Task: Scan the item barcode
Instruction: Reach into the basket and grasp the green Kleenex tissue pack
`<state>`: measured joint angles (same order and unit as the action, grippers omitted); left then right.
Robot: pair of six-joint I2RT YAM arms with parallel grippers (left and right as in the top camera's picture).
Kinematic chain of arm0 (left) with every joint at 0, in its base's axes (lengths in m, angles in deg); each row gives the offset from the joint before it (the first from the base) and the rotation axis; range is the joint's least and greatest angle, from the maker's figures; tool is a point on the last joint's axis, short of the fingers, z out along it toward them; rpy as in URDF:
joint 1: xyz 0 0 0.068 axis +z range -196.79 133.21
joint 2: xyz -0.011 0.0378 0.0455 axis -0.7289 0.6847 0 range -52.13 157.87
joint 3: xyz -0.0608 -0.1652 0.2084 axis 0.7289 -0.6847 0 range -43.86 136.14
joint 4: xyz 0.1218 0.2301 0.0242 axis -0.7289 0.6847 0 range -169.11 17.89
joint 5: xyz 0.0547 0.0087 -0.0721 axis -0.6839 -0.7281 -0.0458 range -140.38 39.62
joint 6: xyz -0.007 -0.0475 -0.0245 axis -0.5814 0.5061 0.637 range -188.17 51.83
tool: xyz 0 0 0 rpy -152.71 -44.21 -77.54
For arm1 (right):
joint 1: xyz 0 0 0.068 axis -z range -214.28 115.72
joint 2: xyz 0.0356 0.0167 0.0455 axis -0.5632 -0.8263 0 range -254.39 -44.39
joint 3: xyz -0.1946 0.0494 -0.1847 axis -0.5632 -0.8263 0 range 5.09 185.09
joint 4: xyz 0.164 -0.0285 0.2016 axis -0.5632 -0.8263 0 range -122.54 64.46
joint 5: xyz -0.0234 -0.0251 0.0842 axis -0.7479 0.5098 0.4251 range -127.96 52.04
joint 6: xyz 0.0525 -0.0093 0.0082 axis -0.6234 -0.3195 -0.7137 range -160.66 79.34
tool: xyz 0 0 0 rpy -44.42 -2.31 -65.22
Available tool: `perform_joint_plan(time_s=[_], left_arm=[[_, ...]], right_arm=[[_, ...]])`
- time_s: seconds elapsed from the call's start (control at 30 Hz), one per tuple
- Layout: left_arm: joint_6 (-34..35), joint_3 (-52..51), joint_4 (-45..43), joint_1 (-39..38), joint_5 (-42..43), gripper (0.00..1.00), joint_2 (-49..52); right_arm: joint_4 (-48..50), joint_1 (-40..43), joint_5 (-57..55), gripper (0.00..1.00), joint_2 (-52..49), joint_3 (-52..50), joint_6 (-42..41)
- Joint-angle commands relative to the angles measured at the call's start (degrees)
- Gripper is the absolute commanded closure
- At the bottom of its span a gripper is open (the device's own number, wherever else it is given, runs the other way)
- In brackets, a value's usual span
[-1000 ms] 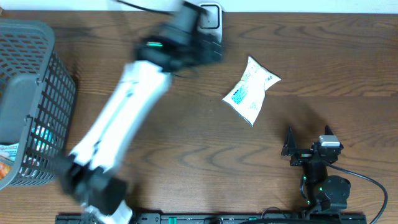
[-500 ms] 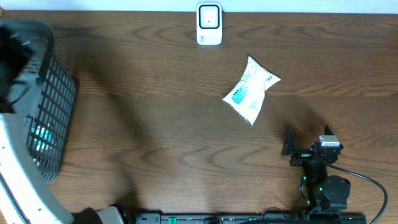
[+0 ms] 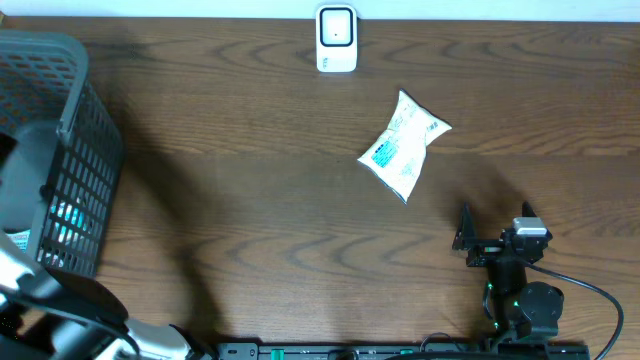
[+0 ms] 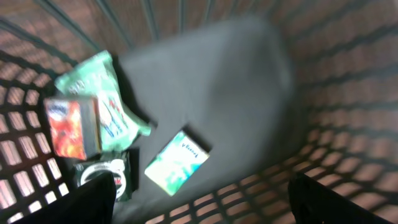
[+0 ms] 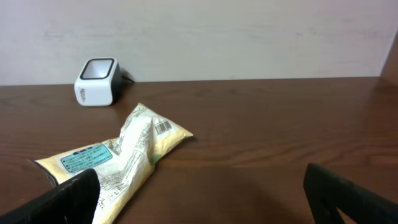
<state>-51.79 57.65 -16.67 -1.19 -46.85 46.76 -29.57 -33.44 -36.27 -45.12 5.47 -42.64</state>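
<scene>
A white barcode scanner (image 3: 337, 40) stands at the table's back edge and shows again in the right wrist view (image 5: 97, 81). A white and yellow packet (image 3: 403, 148) with a blue label lies right of centre; its barcode (image 5: 163, 127) faces up. My right gripper (image 5: 205, 199) is open near the front right, just short of the packet (image 5: 118, 158), holding nothing. My left gripper (image 4: 202, 205) is open over the inside of the grey basket (image 3: 70, 150). Below it lie a pale green box (image 4: 177, 162), a green packet (image 4: 102, 102), a red box (image 4: 68, 127) and a dark green item (image 4: 102, 174).
The basket's mesh walls (image 4: 323, 99) surround the left gripper on all sides. My left arm (image 3: 60, 310) crosses the table's front left corner. A black cable (image 3: 600, 295) runs from the right gripper.
My left arm has swung from beside the scanner at the back to the left and now hangs over the basket, its jaws a little wider. The packet and the right arm have not moved.
</scene>
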Motion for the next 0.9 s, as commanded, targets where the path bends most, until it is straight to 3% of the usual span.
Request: perform_joint_plan(time_s=[0.0, 0.37, 0.87], left_arm=[[-7.39, -3.65, 0.09, -0.98, 1.33, 0.12, 3.87], [-15.69, -12.74, -2.16, -1.66, 1.73, 0.12, 9.6], [-16.61, -25.51, -12.24, -1.66, 0.59, 0.12, 9.68]], right_arm=[[-0.28, 0.24, -0.2, 0.01, 0.07, -0.02, -0.59], [-0.28, 0.24, -0.2, 0.01, 0.07, -0.02, -0.59], [-0.28, 0.24, -0.2, 0.01, 0.07, -0.02, -0.59]])
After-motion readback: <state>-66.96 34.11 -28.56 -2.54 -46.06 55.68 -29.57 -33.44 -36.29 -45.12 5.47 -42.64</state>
